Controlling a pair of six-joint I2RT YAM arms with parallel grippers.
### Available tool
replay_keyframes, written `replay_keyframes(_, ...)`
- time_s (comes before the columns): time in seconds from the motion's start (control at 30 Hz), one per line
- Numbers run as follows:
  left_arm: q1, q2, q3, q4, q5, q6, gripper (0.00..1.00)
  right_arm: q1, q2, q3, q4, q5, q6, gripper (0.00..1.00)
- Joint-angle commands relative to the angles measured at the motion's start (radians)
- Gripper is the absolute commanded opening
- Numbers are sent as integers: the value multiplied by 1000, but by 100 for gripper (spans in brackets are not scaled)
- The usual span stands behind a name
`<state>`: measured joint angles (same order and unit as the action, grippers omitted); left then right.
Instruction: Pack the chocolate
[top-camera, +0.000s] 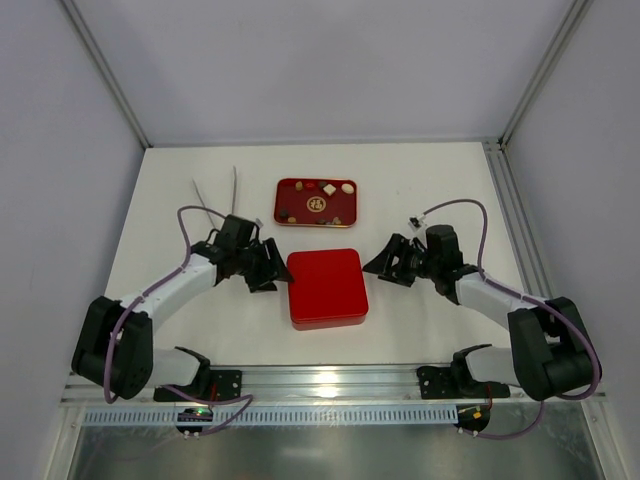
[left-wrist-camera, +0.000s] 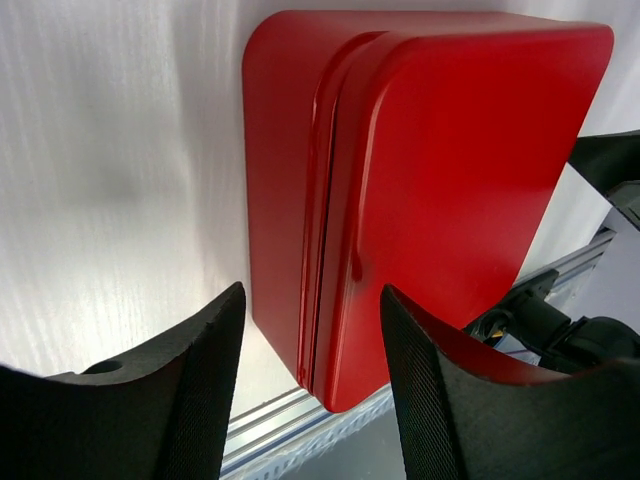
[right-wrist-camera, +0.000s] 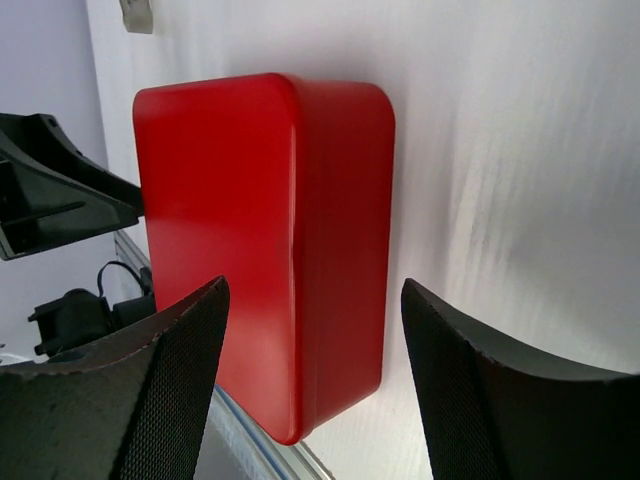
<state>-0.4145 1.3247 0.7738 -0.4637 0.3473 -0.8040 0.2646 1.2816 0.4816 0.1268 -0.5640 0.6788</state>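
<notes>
Here, two spread grippers flank a shut red box (top-camera: 328, 287) on a white table (top-camera: 440, 190).
The table is matt white, closed in by pale panels on three sides, with a metal rail (top-camera: 330, 380) in front of the box. Left of the box, the left gripper (top-camera: 268, 270) hangs with jaws apart, near the box's left edge. Just behind the box lies the chocolate (top-camera: 330, 187), small dark, tan and white pieces in a shallow red tray (top-camera: 279, 200), apart from both pairs of jaws. Right of the box, the right gripper (top-camera: 385, 262) also has its jaws apart, a little off the right edge. Table surface extends wide to either side of the box; two thin grey rods (top-camera: 236, 190) lie behind it to the left.
</notes>
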Motion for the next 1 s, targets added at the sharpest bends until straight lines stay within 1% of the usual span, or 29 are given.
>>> replay_keyframes(0.0, 2, -7, -19, 104, 68, -3, 56, 2, 18, -35, 183, -83, 74, 71)
replay_keyframes(0.13, 0, 1, -54, 163, 88, -21, 57, 5, 30, -47, 232, -100, 99, 69)
replay_keyframes(0.17, 0, 4, -59, 174, 96, -24, 57, 15, 33, -46, 234, -99, 99, 67)
replay_keyframes(0.33, -4, 16, -80, 226, 111, -38, 56, 38, 62, -41, 243, -97, 110, 65)
replay_keyframes(0.6, -6, 31, -84, 243, 113, -43, 56, 58, 94, -49, 272, -105, 130, 62)
replay_keyframes(0.73, -6, 36, -84, 247, 113, -49, 55, 68, 91, -44, 269, -119, 140, 59)
replay_keyframes(0.97, -9, 44, -82, 258, 110, -58, 53, 76, 116, -46, 263, -132, 148, 58)
